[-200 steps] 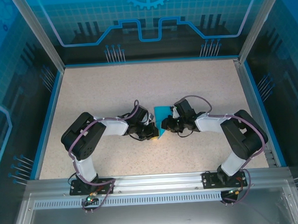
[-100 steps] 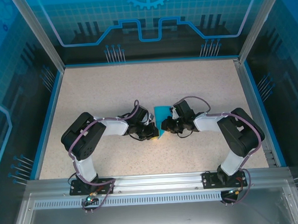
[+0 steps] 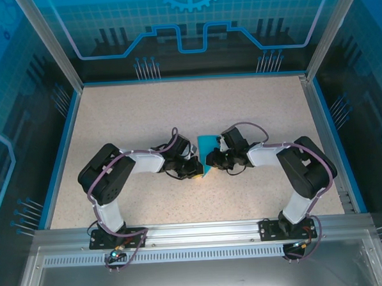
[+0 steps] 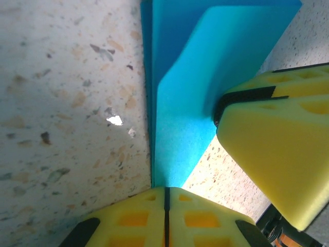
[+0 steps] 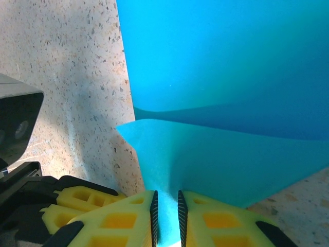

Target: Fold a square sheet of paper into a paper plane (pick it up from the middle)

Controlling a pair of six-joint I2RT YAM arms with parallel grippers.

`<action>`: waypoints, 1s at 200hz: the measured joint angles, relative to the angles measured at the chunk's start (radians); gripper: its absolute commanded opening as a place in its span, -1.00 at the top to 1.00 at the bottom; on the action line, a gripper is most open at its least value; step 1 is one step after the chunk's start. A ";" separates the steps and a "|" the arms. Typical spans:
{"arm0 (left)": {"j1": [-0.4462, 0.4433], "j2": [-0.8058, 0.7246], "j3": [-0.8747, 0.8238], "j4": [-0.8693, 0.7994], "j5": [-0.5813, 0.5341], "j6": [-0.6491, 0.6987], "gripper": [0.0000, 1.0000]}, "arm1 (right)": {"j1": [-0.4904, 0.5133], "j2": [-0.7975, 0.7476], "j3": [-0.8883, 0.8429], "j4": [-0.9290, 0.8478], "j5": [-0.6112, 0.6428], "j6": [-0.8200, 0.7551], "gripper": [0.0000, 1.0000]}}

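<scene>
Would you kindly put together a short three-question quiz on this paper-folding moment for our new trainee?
1. True or false: the left gripper is shut on the sheet of paper.
2. The right gripper is: A) wide open, holding nothing; B) shut on the sheet of paper; C) holding a pen.
3. Fill in: the fingers of both grippers are ___ in colour.
Key: 1 true; 2 B; 3 yellow.

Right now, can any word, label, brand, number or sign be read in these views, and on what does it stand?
None can be read.
The paper is plain blue.
The table is only speckled.
The backdrop bears a gear and line pattern, with no letters or digits.
</scene>
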 measured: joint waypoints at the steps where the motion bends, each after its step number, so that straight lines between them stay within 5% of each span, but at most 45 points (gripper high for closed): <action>1: 0.000 0.000 0.000 -0.001 0.000 0.000 0.80 | 0.000 0.000 0.000 0.000 0.000 0.000 0.59; 200: 0.000 -0.051 -0.001 0.032 -0.002 0.000 0.78 | 0.000 0.042 0.051 -0.053 0.011 -0.003 0.62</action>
